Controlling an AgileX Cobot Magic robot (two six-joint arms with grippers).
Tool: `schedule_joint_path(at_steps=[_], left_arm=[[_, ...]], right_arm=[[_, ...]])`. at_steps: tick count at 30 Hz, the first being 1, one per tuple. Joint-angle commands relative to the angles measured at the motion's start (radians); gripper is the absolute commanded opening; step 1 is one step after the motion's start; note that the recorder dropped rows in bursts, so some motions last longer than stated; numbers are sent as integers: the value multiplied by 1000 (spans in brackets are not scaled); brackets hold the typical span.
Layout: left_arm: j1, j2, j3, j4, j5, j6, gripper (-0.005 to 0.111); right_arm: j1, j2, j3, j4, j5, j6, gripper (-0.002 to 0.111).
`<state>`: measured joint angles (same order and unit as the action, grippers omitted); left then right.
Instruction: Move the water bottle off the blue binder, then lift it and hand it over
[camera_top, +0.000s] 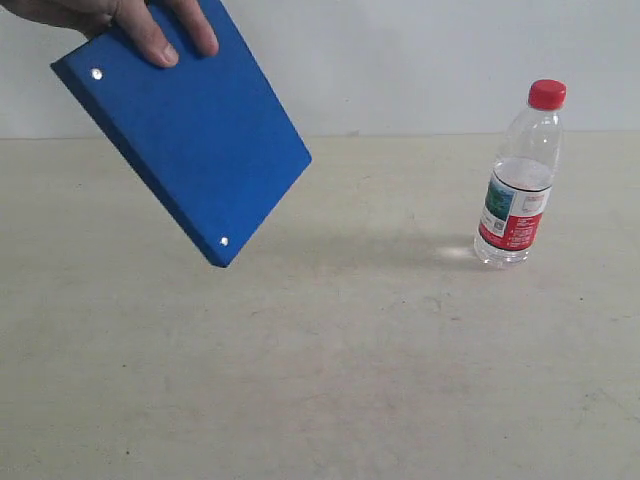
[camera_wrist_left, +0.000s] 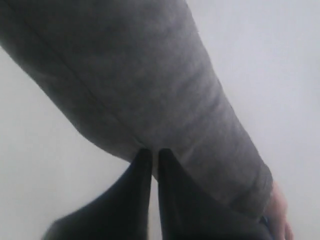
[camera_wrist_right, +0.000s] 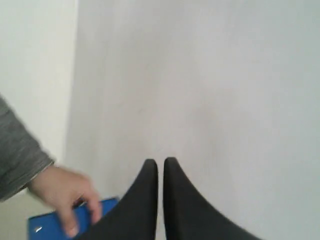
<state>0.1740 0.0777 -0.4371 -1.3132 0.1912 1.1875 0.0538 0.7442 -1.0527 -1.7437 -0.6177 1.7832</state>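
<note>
The water bottle (camera_top: 522, 180), clear with a red cap and a red, white and green label, stands upright on the table at the right in the exterior view. The blue binder (camera_top: 185, 125) hangs tilted above the table at the upper left, held by a person's hand (camera_top: 150, 25); part of the blue binder (camera_wrist_right: 52, 225) also shows in the right wrist view under that hand (camera_wrist_right: 65, 195). Neither arm appears in the exterior view. My left gripper (camera_wrist_left: 154, 152) is shut and empty, with a grey sleeve (camera_wrist_left: 150, 90) just beyond it. My right gripper (camera_wrist_right: 160, 162) is shut and empty, facing a white wall.
The beige table (camera_top: 330, 380) spreads across the exterior view, with a white wall (camera_top: 420, 60) behind it. The person's grey-sleeved arm (camera_wrist_right: 15, 155) reaches in near both wrist cameras.
</note>
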Motion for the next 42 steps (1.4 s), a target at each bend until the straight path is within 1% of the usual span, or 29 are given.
schedule_joint_path(at_steps=[1,4,7,9,11,13,15,16,17,20,23,37,40,41,42], left_arm=[[-8,-78,8,70,-67,-60,4],[-8,-78,46,121,-46,-60,4],[-8,-78,114,121,-46,-60,4],[-10,-78,171,121,-46,-62,4],[-25,-78,226,121,-44,-80,4],[-49,-78,270,121,-26,-114,4],[-63,-78,297,121,7,-125,4],[-68,-78,313,114,40,-125,4],[-68,-78,320,102,71,-127,4],[-68,-78,327,100,181,-127,4],[-68,-78,327,100,230,-127,4],[-68,-78,327,100,225,-127,4],[-68,-78,327,100,225,-127,4],[-68,-78,327,100,225,-127,4],[-68,-78,327,100,225,-127,4]], right_arm=[[-22,-338,203,-1,238,-43,0],[-22,-524,394,-1,293,-25,0],[-22,-651,619,-1,297,3,0],[-22,-689,752,-1,313,5,0],[-22,-697,883,4,370,10,0],[-22,-697,980,74,443,20,0],[-22,-697,1053,194,505,45,0],[-22,-697,1053,261,533,70,0],[-22,-690,1053,277,548,99,0],[-22,-688,1028,277,557,120,0],[-22,-688,1003,277,550,120,0],[-22,-688,1001,277,528,120,0],[-22,-697,1047,285,618,128,0],[-22,-713,1053,362,601,132,0],[-22,-723,1053,484,566,120,0]])
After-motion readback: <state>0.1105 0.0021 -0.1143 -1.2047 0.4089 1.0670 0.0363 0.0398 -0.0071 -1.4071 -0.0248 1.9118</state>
